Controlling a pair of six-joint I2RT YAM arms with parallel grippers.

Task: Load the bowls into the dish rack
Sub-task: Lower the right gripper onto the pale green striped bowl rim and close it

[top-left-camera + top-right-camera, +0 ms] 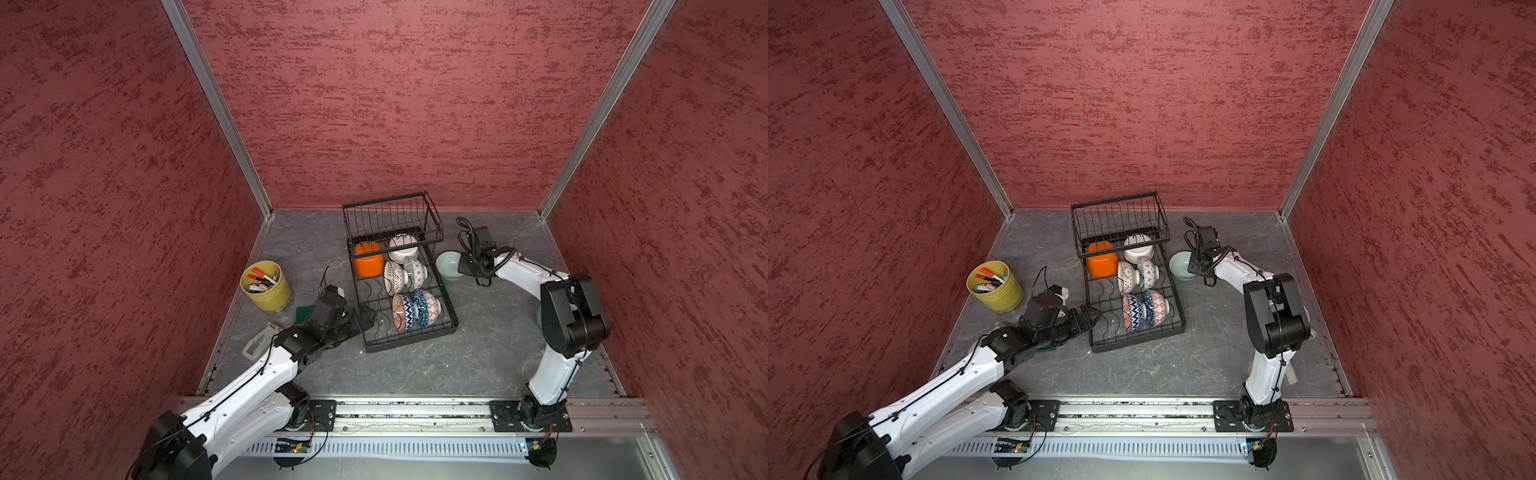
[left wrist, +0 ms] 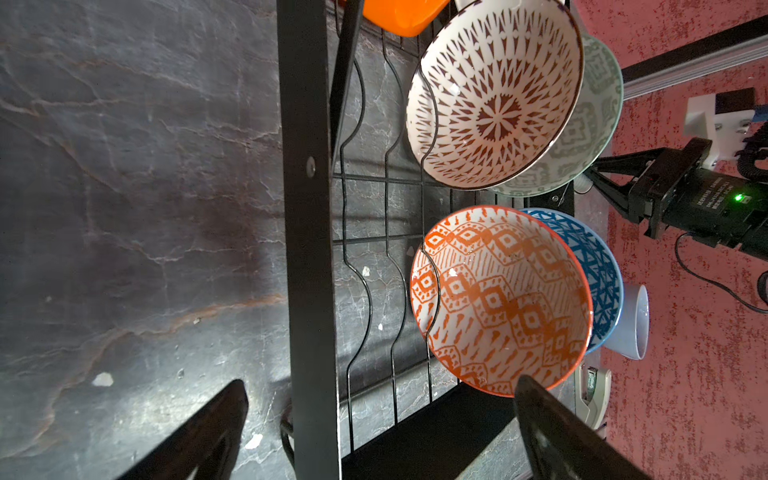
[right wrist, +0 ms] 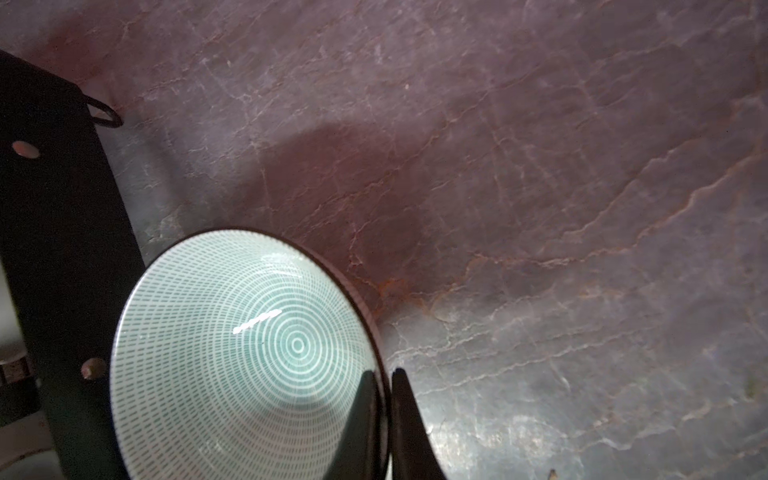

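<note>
The black wire dish rack stands mid-table. Its slots hold several bowls: a plain orange one, a white one, a brown lattice one, a grey-green one, an orange-patterned one and a blue-patterned one. A pale celadon bowl sits on the table just right of the rack. My right gripper is shut on its rim, one finger inside and one outside. My left gripper is open and empty at the rack's left front side.
A yellow-green pot of pens stands at the left, with a green sponge and a pale plastic piece near my left arm. A pale cup shows beyond the rack. Red walls enclose the grey table.
</note>
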